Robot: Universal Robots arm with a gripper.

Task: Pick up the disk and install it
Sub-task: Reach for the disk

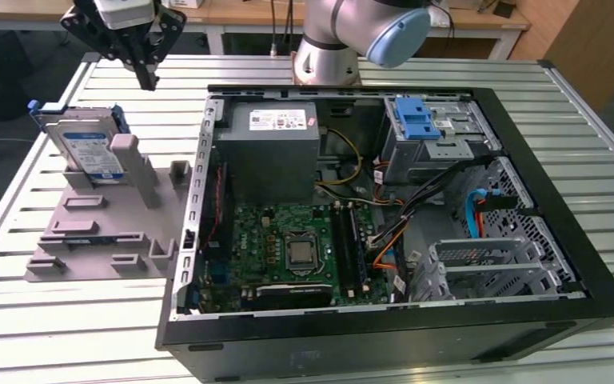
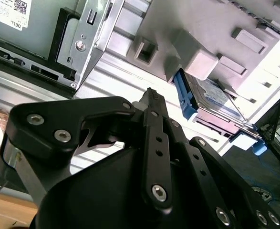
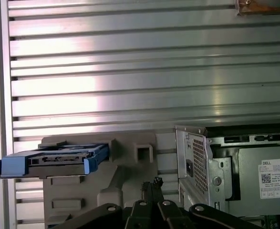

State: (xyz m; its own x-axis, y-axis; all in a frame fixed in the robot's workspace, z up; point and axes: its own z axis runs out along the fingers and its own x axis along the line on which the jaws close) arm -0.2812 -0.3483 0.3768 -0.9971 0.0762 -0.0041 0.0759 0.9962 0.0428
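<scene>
The disk (image 1: 86,149) stands on edge in a grey plastic holder (image 1: 93,236) on the table, at the exterior view's left of the open computer case. It is a silver drive with a white-and-blue label and a blue carrier bracket. My gripper (image 1: 145,80) hangs above and a little behind it, apart from it, with its black fingers shut together on nothing. In both wrist views the closed fingertips (image 3: 151,184) (image 2: 151,98) point down near the holder. The disk's blue-framed edge (image 3: 54,160) (image 2: 211,95) sits off to one side of them.
The open computer case (image 1: 217,240) lies flat with its motherboard (image 1: 291,248) exposed. A large grey box with a white sticker (image 1: 273,152) sits at its back. A silver cage with a blue latch (image 1: 424,120) is at the exterior view's back right. The table (image 1: 29,320) is slatted metal.
</scene>
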